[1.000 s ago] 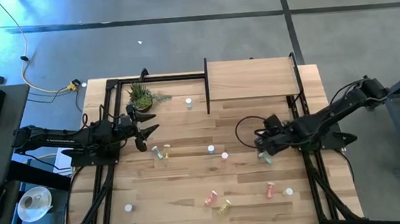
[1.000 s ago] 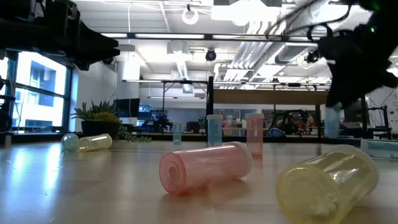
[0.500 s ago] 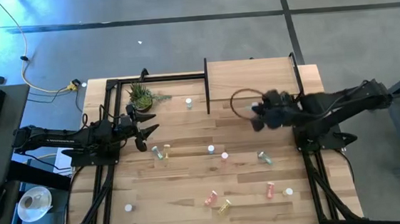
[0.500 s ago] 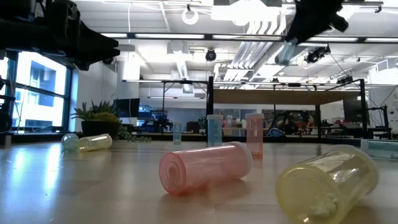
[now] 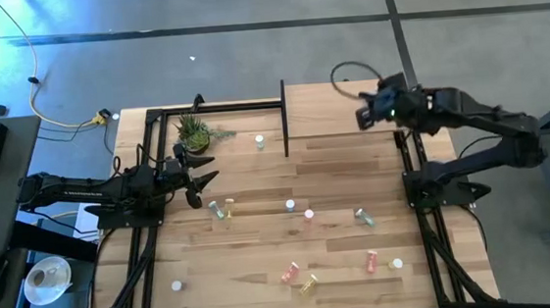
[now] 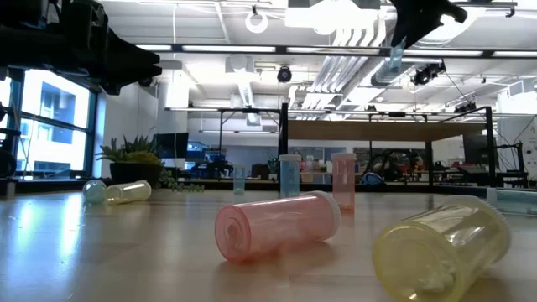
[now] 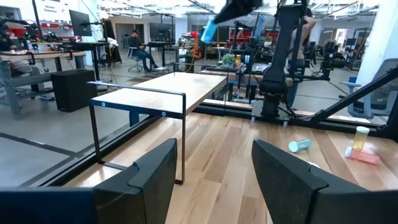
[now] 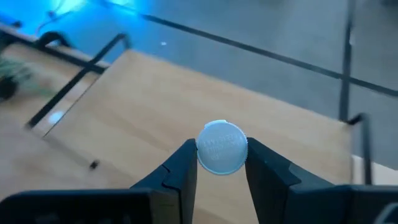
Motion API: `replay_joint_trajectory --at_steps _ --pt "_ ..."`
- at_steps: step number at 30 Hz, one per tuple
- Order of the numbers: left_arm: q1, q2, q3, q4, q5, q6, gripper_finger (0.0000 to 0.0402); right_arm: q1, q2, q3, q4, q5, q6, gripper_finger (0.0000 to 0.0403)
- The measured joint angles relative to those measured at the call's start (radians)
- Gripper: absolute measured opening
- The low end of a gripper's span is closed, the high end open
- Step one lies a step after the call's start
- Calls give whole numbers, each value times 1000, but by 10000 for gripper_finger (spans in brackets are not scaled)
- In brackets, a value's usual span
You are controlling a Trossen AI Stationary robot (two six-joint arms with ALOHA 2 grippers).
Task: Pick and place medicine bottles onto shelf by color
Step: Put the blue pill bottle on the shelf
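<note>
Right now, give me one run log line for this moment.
right gripper: shut on teal bottle, above shelf | left gripper: open, waiting near potted plant | other bottles lie on table

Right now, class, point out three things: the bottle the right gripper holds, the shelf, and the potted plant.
teal bottle (image 8: pixel 222 147): right wrist view, on its round cap.
shelf (image 5: pixel 335 110): high view, on the bare board.
potted plant (image 5: pixel 195 133): high view, on its leaves.
</note>
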Motion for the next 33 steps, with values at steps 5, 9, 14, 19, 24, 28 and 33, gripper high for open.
replay_joint_trajectory --at_steps 5,9,14,19,24,28,33 --pt "0 0 0 0 0 0 200 -165 0 24 1 -78 -61 103" --pt "0 0 0 0 0 0 200 -291 1 24 1 -136 -88 103" --pt "0 0 0 0 0 0 200 -426 20 24 1 -225 -89 103" --pt "0 0 0 0 0 1 200 -526 70 24 1 -277 -99 103" --pt "0 0 0 0 0 1 200 -604 139 24 2 -334 -107 103" --pt "0 0 0 0 0 1 200 -647 190 24 2 -379 -115 103" --pt "0 0 0 0 0 1 200 -682 240 24 2 -397 -115 103"
